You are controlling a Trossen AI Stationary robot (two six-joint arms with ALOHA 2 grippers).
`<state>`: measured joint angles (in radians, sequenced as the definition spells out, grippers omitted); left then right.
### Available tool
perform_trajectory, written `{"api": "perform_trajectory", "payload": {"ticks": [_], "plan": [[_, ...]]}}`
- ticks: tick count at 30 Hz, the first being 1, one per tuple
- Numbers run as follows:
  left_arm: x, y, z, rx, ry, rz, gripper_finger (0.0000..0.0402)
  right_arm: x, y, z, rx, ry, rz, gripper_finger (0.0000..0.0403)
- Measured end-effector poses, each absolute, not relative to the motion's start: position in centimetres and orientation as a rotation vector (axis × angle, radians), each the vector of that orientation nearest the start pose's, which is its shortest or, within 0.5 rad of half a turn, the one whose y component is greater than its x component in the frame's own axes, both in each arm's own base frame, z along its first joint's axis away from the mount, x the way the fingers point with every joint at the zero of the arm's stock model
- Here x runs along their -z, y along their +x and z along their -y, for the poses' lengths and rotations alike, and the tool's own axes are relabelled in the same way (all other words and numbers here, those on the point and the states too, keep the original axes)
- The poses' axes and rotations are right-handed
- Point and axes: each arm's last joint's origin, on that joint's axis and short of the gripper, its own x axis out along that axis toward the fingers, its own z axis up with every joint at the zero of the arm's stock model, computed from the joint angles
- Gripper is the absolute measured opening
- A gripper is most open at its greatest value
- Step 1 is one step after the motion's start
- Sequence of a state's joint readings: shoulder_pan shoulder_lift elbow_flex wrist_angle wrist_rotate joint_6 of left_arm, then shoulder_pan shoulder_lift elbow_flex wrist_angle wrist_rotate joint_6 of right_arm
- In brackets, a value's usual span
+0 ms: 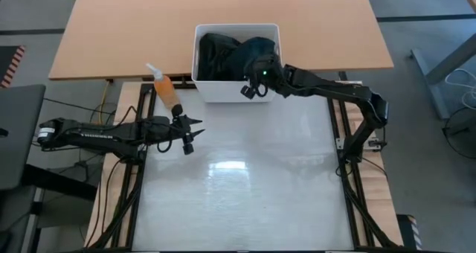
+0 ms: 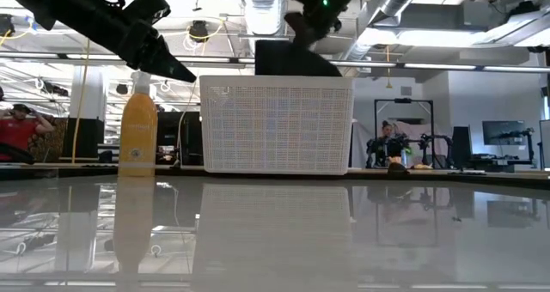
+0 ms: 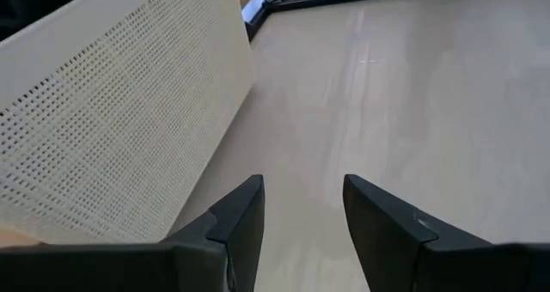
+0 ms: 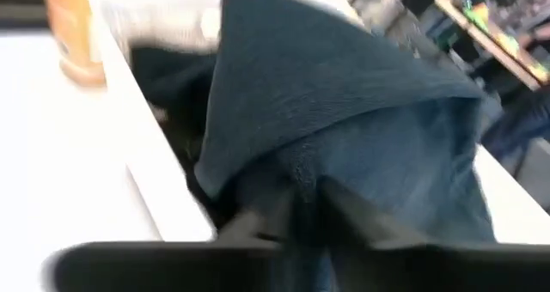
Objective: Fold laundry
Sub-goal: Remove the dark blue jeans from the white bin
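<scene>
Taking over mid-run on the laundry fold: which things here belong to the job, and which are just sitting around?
Part of the job:
- laundry, dark cloth piled in the white bin
- right gripper, over the bin, shut on a fold of the laundry
- left gripper, open, empty, above the table

Just lying about:
- orange spray bottle, left of the bin

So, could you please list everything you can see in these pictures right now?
laundry: several garments, black and dark green, piled in the bin; a fold lifted.
bin: one, white, perforated, at the table's far edge.
bottle: one, orange with a white top, left of the bin.
table: one, pale and glossy.
people: two, far in the room behind.
left gripper: open, empty, above the table near the bottle.
right gripper: over the bin, shut on the laundry.
</scene>
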<state>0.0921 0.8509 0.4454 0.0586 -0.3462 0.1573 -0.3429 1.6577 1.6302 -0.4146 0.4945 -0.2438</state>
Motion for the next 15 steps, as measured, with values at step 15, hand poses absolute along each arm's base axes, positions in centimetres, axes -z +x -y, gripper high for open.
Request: {"api": "perform_trajectory", "payload": {"ticks": [15], "plan": [[-22.7, 18.2, -2.7, -0.412, 0.159, -0.388, 0.0151, -58.7, 28.1, 9.5, 0.398, -0.299, 0.239, 0.0023]]}}
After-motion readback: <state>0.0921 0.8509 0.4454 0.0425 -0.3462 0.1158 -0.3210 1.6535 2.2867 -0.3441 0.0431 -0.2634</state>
